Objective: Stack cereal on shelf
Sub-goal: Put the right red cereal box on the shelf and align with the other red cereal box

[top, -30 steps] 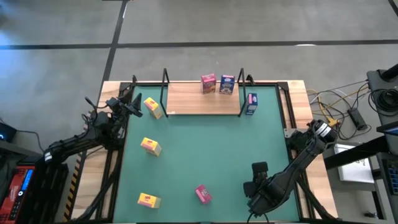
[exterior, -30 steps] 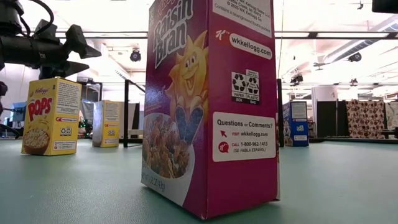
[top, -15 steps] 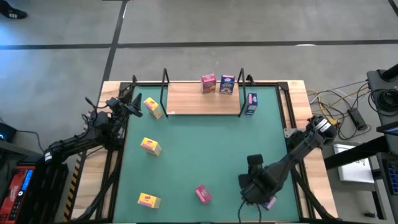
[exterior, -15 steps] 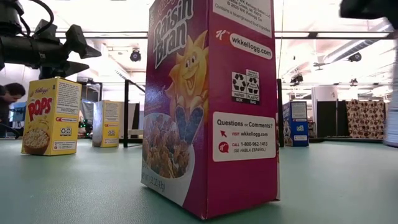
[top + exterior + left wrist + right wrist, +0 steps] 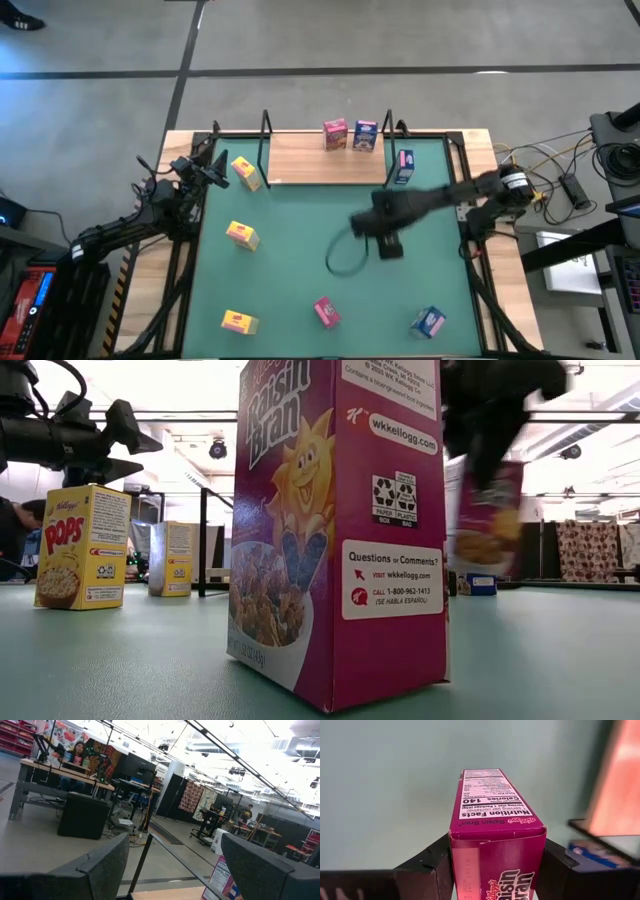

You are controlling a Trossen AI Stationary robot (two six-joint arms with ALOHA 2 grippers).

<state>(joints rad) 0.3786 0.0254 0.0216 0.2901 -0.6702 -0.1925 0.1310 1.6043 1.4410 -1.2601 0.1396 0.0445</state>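
Carried pink box (image 5: 487, 520) blurred (probably Raisin Bran), top hidden.

Matte green tabletop (image 5: 300, 260) framed by pale wood. Light wooden shelf board (image 5: 310, 160) with thin black wire uprights. Three yellow cardboard cereal boxes (image 5: 241, 235), red POPS lettering on nearest in low view. Magenta Raisin Bran box (image 5: 340, 530) with yellow sun face, white panel, black recycling marks. Second magenta Raisin Bran box (image 5: 495, 845) with white nutrition label between dark fingers (image 5: 427, 865). Blue cereal box (image 5: 428, 321) with white patches near front edge. Grey concrete floor.
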